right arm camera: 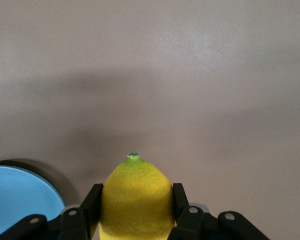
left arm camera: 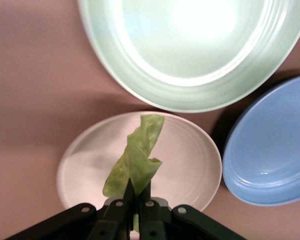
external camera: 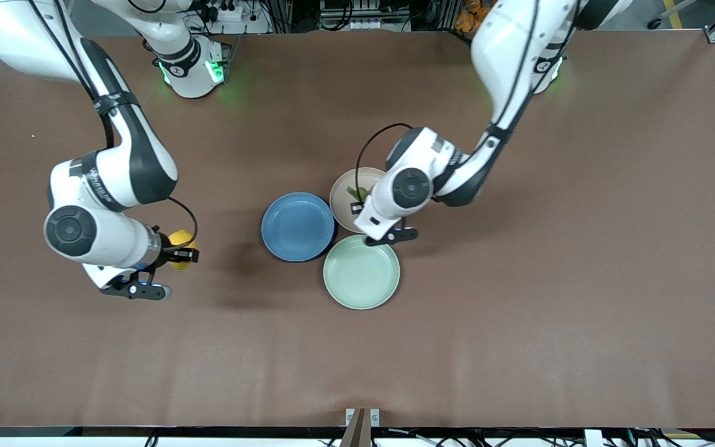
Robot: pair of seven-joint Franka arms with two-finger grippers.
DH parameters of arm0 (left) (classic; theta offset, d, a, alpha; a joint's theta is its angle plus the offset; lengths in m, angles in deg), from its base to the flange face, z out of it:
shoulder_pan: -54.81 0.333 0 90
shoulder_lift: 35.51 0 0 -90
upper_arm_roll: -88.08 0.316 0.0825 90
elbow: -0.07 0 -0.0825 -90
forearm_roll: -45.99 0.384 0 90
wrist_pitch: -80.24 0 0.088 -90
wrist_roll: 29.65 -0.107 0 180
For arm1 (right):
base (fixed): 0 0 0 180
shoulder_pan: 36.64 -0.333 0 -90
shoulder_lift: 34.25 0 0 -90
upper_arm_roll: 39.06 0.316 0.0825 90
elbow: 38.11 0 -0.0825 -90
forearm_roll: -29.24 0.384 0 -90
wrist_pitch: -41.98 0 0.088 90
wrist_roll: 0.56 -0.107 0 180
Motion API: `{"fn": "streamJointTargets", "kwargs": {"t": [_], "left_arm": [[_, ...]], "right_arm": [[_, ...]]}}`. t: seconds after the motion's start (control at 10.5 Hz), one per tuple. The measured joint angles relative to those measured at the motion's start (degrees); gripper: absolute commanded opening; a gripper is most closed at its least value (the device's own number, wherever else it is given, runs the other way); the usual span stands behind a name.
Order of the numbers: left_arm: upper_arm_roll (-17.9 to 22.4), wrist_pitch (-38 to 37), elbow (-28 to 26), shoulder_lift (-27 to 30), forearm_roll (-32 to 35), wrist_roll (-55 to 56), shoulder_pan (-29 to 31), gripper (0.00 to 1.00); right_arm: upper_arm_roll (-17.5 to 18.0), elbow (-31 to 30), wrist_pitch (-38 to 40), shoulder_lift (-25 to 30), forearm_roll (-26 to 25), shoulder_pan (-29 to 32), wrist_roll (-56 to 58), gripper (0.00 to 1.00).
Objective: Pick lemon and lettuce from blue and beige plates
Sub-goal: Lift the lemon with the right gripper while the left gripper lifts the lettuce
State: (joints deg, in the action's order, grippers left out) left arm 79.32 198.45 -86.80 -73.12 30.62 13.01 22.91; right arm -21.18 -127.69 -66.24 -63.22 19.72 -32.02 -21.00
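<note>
My right gripper (external camera: 179, 249) is shut on the yellow lemon (external camera: 180, 241) and holds it over bare table toward the right arm's end; the lemon fills the space between the jaws in the right wrist view (right arm camera: 135, 200). My left gripper (external camera: 360, 202) is over the beige plate (external camera: 343, 192), shut on the green lettuce leaf (left arm camera: 135, 157), which hangs above that plate (left arm camera: 190, 155). The blue plate (external camera: 297, 226) lies empty beside the beige one, toward the right arm's end, and its rim shows in both wrist views (left arm camera: 270, 150) (right arm camera: 15, 200).
A pale mint-green plate (external camera: 361, 271) lies empty, nearer to the front camera than the beige plate and touching the cluster; it also shows in the left wrist view (left arm camera: 190, 50). The brown table (external camera: 519, 310) spreads all round.
</note>
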Motion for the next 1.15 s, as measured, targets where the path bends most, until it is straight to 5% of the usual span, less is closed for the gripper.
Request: {"fn": "streamJointTargets", "kwargs": {"t": [0.19,0.57,1.15], "left_arm": [[0.3,-6.7,0.1,5.4,0.0,-1.1,5.3,0.01],[0.6,-13.7,0.0,11.5,6.5,-7.0,16.1,0.01],[0.8,-16.2,-2.0,11.0,7.1,-27.9,36.2,0.02]], "right_arm": [[-1.6,-0.7,-2.4,0.0,0.1,-0.4,3.2,0.00],[-5.2,-10.5,-19.4,-0.4,0.2,-0.6,9.5,0.00],[-10.2,-15.7,-25.9,-1.5,-0.1,-0.5,12.1,0.00]]}}
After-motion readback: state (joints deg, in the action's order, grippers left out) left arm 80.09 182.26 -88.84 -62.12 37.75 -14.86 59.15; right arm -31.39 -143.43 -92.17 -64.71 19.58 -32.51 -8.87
